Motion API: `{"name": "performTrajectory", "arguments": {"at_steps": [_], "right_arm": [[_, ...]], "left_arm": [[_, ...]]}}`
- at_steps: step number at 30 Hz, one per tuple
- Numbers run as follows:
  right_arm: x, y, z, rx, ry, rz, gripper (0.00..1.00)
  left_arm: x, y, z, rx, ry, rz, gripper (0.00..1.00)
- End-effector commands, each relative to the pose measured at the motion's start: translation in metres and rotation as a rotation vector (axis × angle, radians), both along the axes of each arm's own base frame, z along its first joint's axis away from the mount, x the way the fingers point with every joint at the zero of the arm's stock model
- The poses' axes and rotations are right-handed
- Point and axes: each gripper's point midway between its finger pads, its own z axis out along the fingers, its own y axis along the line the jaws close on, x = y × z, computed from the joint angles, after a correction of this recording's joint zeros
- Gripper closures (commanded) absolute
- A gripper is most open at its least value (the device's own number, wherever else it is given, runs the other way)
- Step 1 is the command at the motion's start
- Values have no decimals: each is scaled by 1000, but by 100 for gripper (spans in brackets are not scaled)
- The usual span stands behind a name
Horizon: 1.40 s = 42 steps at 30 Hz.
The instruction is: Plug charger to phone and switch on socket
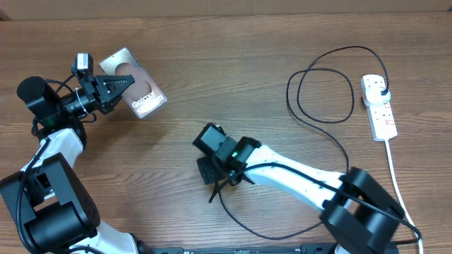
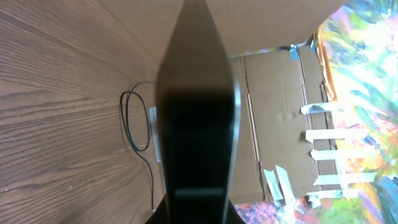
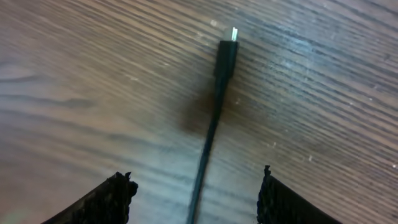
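The charger (image 3: 214,112) lay on the table (image 3: 93,74), its connector tip at twelve o'clock from the right gripper (image 3: 196,186), whose fingers stood well apart, holding nothing, the cable running between them. At ten o'clock overhead, the left gripper (image 1: 116,85) clamped the phone (image 1: 145,99).

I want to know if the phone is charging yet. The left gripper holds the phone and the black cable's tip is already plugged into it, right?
Not quite. The left gripper does hold the phone, but the charger's tip is not plugged in: the right wrist view shows it lying on the table ahead of the open right gripper.
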Motion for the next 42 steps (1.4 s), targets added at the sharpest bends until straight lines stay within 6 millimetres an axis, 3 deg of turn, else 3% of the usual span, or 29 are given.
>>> {"name": "performTrajectory", "arguments": {"at_steps": [1,13,18,23,28,31,34,38,42], "right_arm": [[11,-10,-20,-93,-46,-50,37],[8,0,-47,-97,-17,-30,48],[0,3,-58,-143,12,-8,67],[-8,0,-54,-177,59,-45,94],[-1,1,-37,-149,101,-68,96],[5,0,-7,-91,113,-86,96],[5,-3,37,1,99,-97,96],[-1,-15,115,154,29,-99,96],[-11,-42,191,310,-89,-114,96]], "left_arm": [[-4,-2,3,5,-21,-36,96],[-3,-2,3,5,-21,-35,96],[-3,-2,3,5,-20,-35,96],[-3,-2,3,5,-20,-36,96],[-3,-5,3,5,-20,-42,96],[-4,-12,3,5,-21,-59,96],[-4,-19,2,3,-18,-77,96],[-5,-33,2,3,-18,-112,96],[-8,-60,2,2,-18,-180,96]]}}
